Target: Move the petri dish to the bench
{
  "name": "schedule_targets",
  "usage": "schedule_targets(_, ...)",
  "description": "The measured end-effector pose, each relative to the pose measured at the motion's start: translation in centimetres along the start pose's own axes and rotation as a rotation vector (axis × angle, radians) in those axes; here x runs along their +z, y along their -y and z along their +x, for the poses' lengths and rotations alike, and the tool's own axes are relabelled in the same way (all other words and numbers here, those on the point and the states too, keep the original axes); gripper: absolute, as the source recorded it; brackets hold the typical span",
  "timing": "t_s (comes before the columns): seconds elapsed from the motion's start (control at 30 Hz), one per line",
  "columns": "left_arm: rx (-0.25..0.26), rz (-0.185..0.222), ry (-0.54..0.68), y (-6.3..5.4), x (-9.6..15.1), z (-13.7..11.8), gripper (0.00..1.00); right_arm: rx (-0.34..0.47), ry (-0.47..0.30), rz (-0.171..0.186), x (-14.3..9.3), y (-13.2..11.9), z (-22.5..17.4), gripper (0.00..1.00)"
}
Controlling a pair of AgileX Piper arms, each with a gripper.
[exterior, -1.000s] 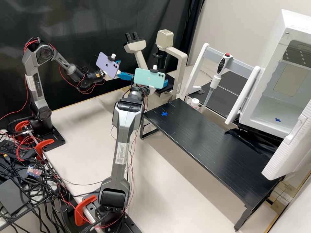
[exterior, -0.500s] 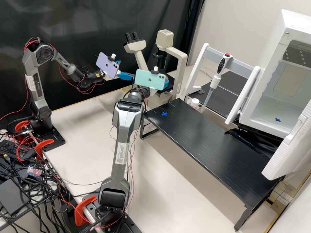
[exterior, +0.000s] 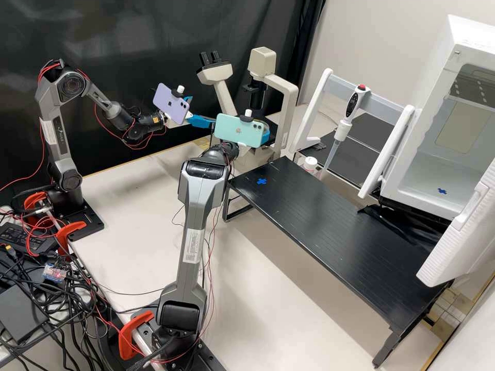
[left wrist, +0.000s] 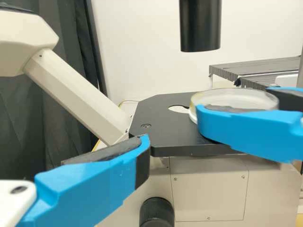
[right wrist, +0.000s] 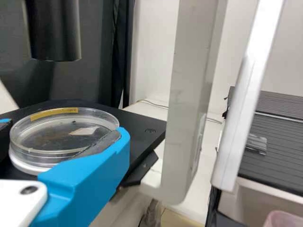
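My right gripper (exterior: 266, 135), beyond the green phone in the high view, is at the microscope (exterior: 291, 103). In the right wrist view, my right gripper (right wrist: 64, 133) is shut on the clear round petri dish (right wrist: 64, 130), one finger on each side. The left wrist view shows the dish (left wrist: 236, 99) at the black stage (left wrist: 165, 135); whether it touches the stage I cannot tell. To the left of the right gripper, my left gripper (exterior: 200, 113) stands open. In the left wrist view, my left gripper (left wrist: 94, 184) is apart from the dish. The black bench (exterior: 330, 226) has a blue cross mark.
A pipette (exterior: 343, 121) hangs on a white stand behind the bench, near a small white bottle (exterior: 309, 165). At right stands a white cabinet (exterior: 407, 180) with its door open. The microscope's black tube (left wrist: 200, 23) hangs above the stage, and its beige upright (right wrist: 189, 94) rises beside it.
In the high view my right gripper and its phone have shifted slightly down and to the right. The left arm has kept still.
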Motion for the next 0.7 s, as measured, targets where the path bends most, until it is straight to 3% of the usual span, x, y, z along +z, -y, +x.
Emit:
schedule_targets(0.1, 0.000, 0.000, 0.000, 0.0, 0.0, 0.0, 1.00, -0.004, -0.036, -0.026, 0.2, -0.2, -1.7, 0.00)
schedule_targets(0.17, 0.000, 0.000, 0.000, 0.0, 0.0, 0.0, 1.00, 0.009, -0.064, -0.011, -0.1, -0.6, -2.9, 0.00)
schedule_targets(0.37, 0.000, 0.000, 0.000, 0.0, 0.0, 0.0, 1.00, 0.025, -0.141, -0.024, -0.2, -1.6, -7.8, 0.00)
schedule_targets(0.57, 0.000, 0.000, 0.000, 0.0, 0.0, 0.0, 1.00, 0.070, -0.181, -0.020, 1.1, -2.3, -11.7, 0.00)
schedule_targets(0.7, 0.000, 0.000, 0.000, 0.0, 0.0, 0.0, 1.00, 0.120, -0.172, -0.033, 3.2, -2.5, -13.9, 0.00)
